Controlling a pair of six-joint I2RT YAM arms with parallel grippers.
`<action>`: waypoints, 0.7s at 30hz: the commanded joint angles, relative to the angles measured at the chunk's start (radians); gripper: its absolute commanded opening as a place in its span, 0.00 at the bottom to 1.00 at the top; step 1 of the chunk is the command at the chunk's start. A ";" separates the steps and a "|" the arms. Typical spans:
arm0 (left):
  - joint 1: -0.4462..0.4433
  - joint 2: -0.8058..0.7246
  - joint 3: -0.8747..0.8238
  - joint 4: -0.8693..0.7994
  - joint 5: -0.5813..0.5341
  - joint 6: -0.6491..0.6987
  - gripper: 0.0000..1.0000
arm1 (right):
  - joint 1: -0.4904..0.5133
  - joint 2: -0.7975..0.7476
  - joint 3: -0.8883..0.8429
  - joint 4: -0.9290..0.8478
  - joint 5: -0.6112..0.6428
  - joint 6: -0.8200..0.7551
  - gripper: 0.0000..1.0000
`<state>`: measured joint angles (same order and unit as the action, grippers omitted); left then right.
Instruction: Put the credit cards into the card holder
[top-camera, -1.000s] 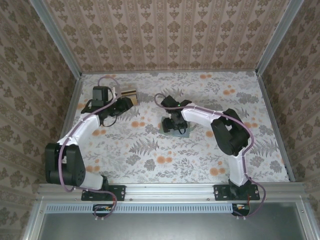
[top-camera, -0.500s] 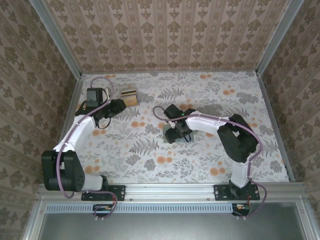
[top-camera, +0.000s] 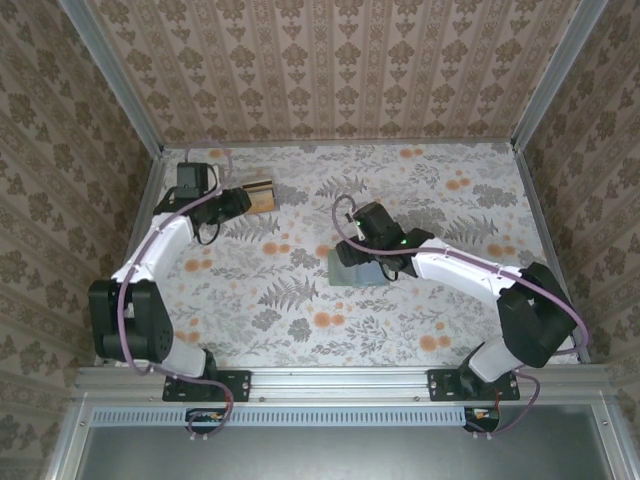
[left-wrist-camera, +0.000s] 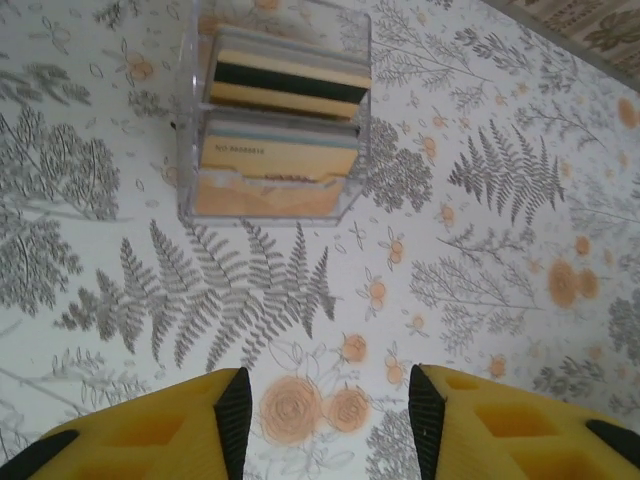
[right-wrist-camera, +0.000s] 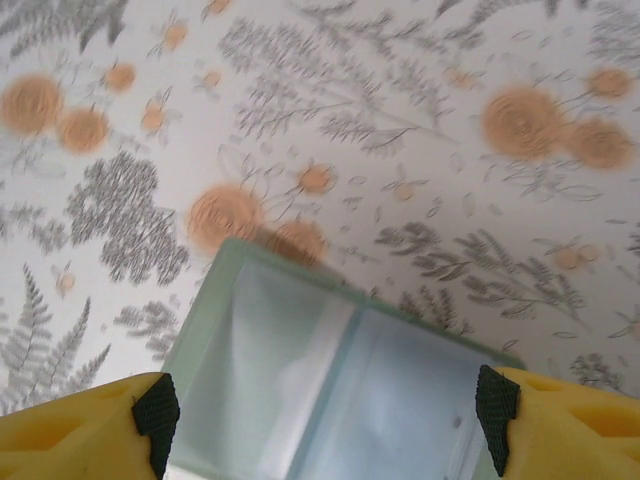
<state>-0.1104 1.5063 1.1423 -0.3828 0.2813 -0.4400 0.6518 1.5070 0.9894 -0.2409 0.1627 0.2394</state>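
Tan credit cards (left-wrist-camera: 275, 150) sit in a clear plastic stand (left-wrist-camera: 362, 100) on the flowered table (left-wrist-camera: 480, 250) ahead of the left gripper (left-wrist-camera: 330, 410), whose jaws are apart and empty, while the right gripper (right-wrist-camera: 325, 420), spread wide, hangs over the unfolded green card holder (right-wrist-camera: 330, 380).

Clear glossy plastic stand (left-wrist-camera: 270, 207); card holder (right-wrist-camera: 330, 390) w/ shiny pockets

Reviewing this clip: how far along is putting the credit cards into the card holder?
Done: the card holder lies open on the table, its pockets apparently empty. In hand: nothing; the left gripper is open, facing the credit cards standing in the clear stand, and the right gripper is open over the card holder. Left: picking and inserting every card.
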 joint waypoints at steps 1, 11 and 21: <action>0.009 0.076 0.095 -0.053 -0.059 0.052 0.50 | -0.037 -0.080 -0.052 0.079 0.067 0.095 0.82; 0.064 0.402 0.337 -0.016 0.066 0.017 0.57 | -0.142 -0.146 -0.086 0.097 -0.075 0.193 0.82; 0.038 0.562 0.386 0.087 0.084 -0.012 0.58 | -0.146 -0.171 -0.100 0.091 -0.094 0.214 0.83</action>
<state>-0.0647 2.0457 1.5063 -0.3439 0.3370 -0.4332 0.5091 1.3621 0.8925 -0.1566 0.0891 0.4309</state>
